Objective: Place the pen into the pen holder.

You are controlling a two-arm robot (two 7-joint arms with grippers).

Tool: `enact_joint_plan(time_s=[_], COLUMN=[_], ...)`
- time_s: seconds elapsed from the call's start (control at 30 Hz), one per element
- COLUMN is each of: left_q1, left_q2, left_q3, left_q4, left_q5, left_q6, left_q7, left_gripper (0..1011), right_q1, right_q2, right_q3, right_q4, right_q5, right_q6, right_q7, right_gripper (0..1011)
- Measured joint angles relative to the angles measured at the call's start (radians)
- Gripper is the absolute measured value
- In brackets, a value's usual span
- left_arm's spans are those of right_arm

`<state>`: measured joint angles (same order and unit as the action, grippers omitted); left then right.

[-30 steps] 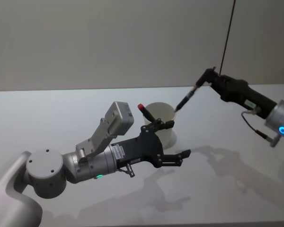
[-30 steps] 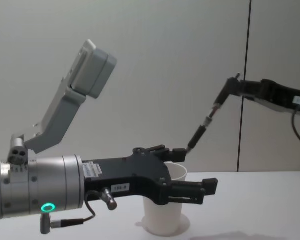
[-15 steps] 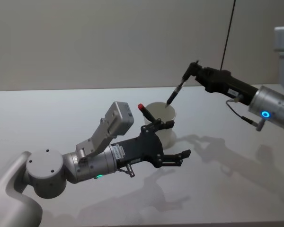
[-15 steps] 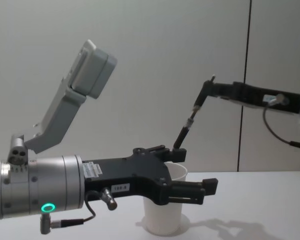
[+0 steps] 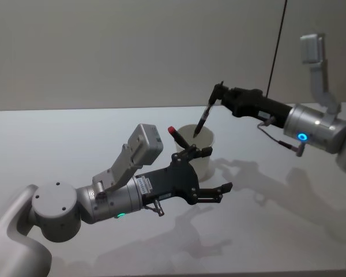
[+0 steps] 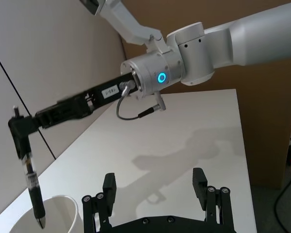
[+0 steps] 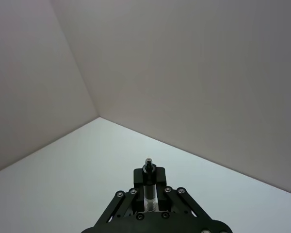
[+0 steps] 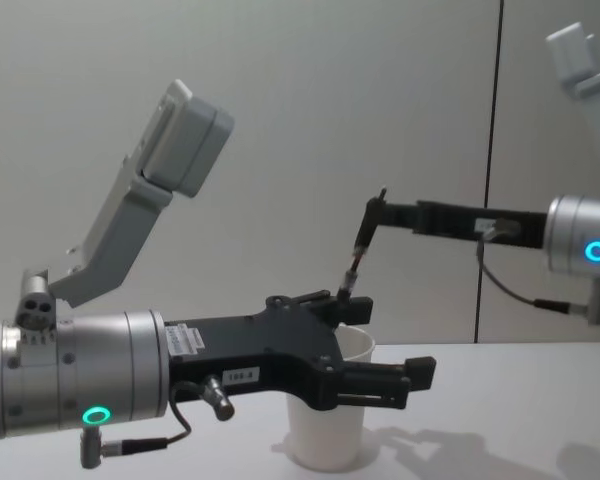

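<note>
The pen holder, a white paper cup (image 5: pixel 203 151) (image 8: pixel 328 432) (image 6: pixel 56 212), stands on the white table (image 5: pixel 277 219). My right gripper (image 5: pixel 219 93) (image 8: pixel 374 213) (image 6: pixel 20 127) (image 7: pixel 149 193) is shut on the top end of a dark pen (image 5: pixel 202 120) (image 8: pixel 355 258) (image 6: pixel 32 181) (image 7: pixel 148 169). The pen hangs nearly upright, tip down, over the cup's mouth, with its tip about level with the rim. My left gripper (image 5: pixel 211 171) (image 8: pixel 385 342) (image 6: pixel 154 182) is open just in front of the cup, holding nothing.
A red-tipped dark stick (image 5: pixel 173 133) pokes up at the cup's left rim. A black vertical line (image 5: pixel 278 43) runs down the wall behind. My left arm's big body (image 5: pixel 104 196) lies low across the table's near left.
My right arm has swung left with the pen, bringing it from right of the cup to over its mouth and tilting it more upright. The left arm has not moved.
</note>
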<state>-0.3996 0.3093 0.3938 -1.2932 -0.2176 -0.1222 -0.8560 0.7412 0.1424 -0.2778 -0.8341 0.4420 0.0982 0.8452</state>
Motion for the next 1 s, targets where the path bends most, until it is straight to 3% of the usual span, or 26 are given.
enact_joint_plan(time_s=[0.4,0.5,1.0], left_q1=[0.0,0.0,0.0], left_q2=[0.0,0.0,0.0], left_q3=[0.0,0.0,0.0], left_q4=[0.0,0.0,0.0], left_q5=[0.0,0.0,0.0], left_q6=[0.0,0.0,0.0], left_q7=[0.0,0.0,0.0], left_gripper=[999,1000,1000], right_q1=[0.048,0.056,0.077], right_q2=[-0.033,-0.038,-0.053], right_q3=[-0.049,-0.058,-0.08], right_q4=[0.104,0.121,0.169], right_q5=[-0.05,-0.057,-0.068], right_q6=[-0.031,-0.037,-0.052], right_q7=[-0.016,-0.019,-0.026], right_gripper=[132,170,635])
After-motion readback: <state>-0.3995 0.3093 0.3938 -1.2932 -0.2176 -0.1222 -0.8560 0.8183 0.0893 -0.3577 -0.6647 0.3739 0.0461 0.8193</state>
